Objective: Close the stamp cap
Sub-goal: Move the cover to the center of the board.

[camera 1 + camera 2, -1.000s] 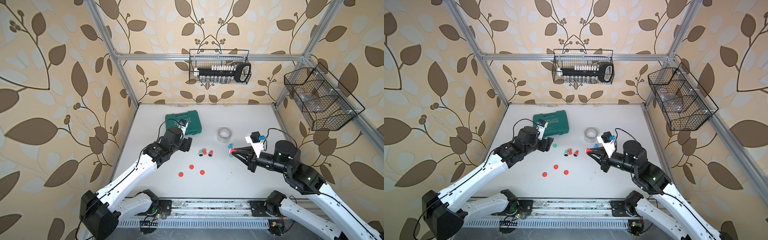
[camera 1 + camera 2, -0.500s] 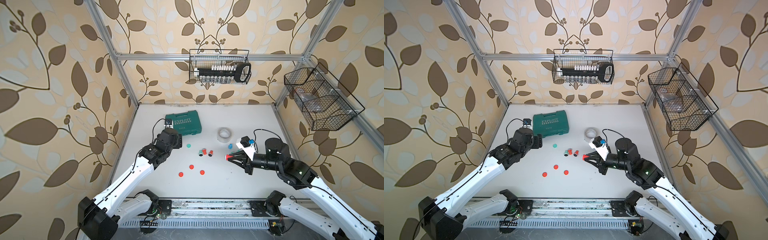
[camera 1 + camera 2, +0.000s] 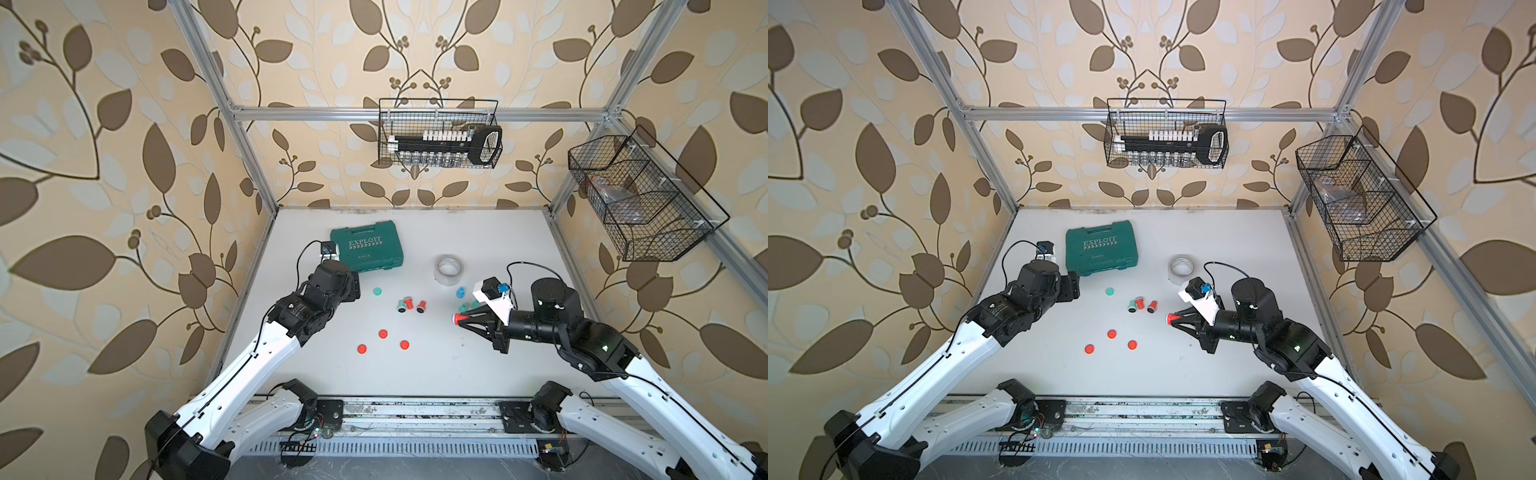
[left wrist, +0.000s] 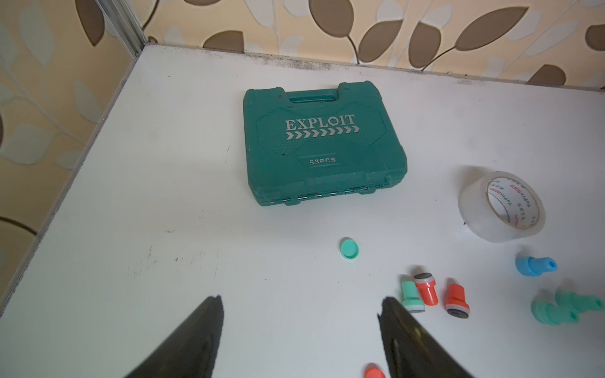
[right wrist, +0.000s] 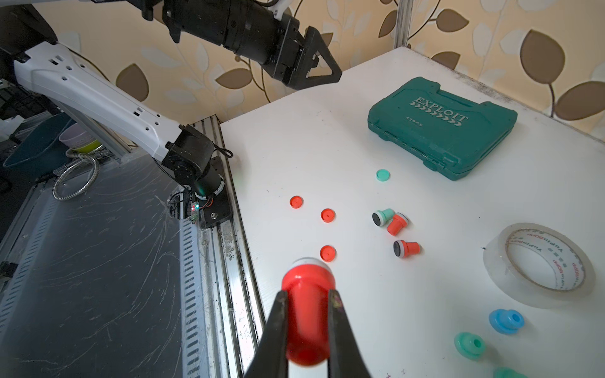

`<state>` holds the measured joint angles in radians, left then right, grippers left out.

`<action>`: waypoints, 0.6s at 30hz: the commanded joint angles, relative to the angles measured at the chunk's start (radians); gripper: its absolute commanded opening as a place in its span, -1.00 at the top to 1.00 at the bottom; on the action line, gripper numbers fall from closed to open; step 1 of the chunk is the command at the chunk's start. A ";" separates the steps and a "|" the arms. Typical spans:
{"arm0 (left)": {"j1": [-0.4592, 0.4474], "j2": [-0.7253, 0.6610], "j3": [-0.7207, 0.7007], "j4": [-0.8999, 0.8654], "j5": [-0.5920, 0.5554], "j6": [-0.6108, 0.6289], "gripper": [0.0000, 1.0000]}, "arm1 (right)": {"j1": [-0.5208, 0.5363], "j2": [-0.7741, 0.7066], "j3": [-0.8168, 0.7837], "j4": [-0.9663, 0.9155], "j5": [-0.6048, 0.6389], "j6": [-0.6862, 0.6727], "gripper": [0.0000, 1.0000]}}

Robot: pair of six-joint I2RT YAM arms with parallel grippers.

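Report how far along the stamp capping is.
Done, apparently: the blue stamp and two green stamps show no bare pad. In hand: the right gripper is shut on an uncapped red stamp; the left gripper is open and empty. Left: three red caps and one green cap lie loose, and three bare stamps lie on the table.
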<state>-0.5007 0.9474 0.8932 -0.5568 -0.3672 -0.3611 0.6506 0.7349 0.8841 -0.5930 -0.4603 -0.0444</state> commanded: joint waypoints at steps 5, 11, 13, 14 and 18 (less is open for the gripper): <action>0.012 -0.032 0.072 -0.156 0.099 -0.033 -0.55 | 0.004 0.027 0.043 -0.040 0.082 0.054 1.00; 0.011 -0.007 0.095 -0.243 0.154 -0.062 -0.55 | 0.003 0.103 0.053 -0.042 0.130 0.122 1.00; 0.012 0.016 0.096 -0.242 0.177 -0.067 -0.55 | 0.004 0.145 0.055 -0.044 0.129 0.161 1.00; 0.011 0.033 0.099 -0.240 0.205 -0.072 -0.55 | 0.004 0.166 0.055 -0.047 0.129 0.183 1.00; 0.011 0.110 0.095 -0.215 0.317 -0.064 -0.52 | 0.006 0.240 0.054 -0.063 0.117 0.229 1.00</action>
<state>-0.4957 1.0183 0.9623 -0.7677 -0.1513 -0.4179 0.6506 0.9455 0.9146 -0.6296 -0.3508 0.1261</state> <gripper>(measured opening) 0.764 0.124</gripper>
